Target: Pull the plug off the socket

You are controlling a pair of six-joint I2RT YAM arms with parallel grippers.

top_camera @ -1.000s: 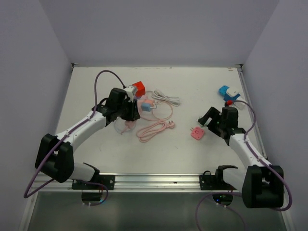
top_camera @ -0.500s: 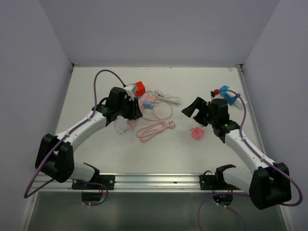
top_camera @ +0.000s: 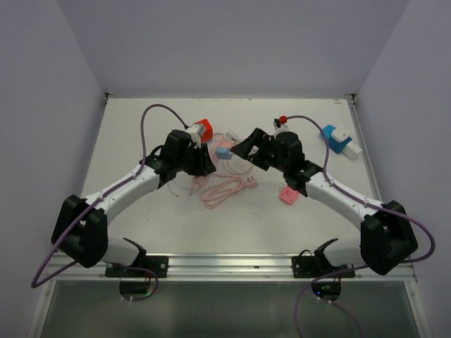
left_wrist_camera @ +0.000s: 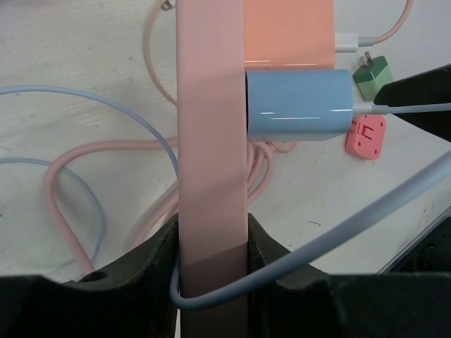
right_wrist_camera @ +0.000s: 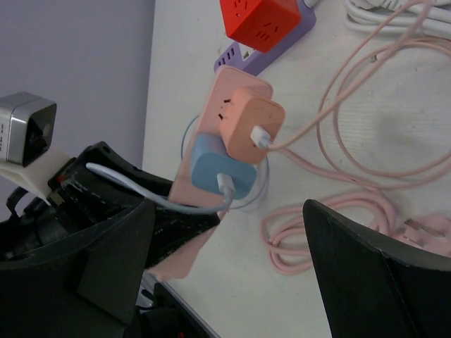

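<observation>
White tabletop, pink power strip and cables, pale lilac walls around.

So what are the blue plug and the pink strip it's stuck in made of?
The blue plug looks like hard plastic, glossy: a light streak glints along its side. The pink strip is probably plastic too, smooth but duller, with flat even colour.

Bright, even light, soft shadows (nearest foreground blurred)

Table bears pink cable, adapter, perhaps blue charger.
</observation>
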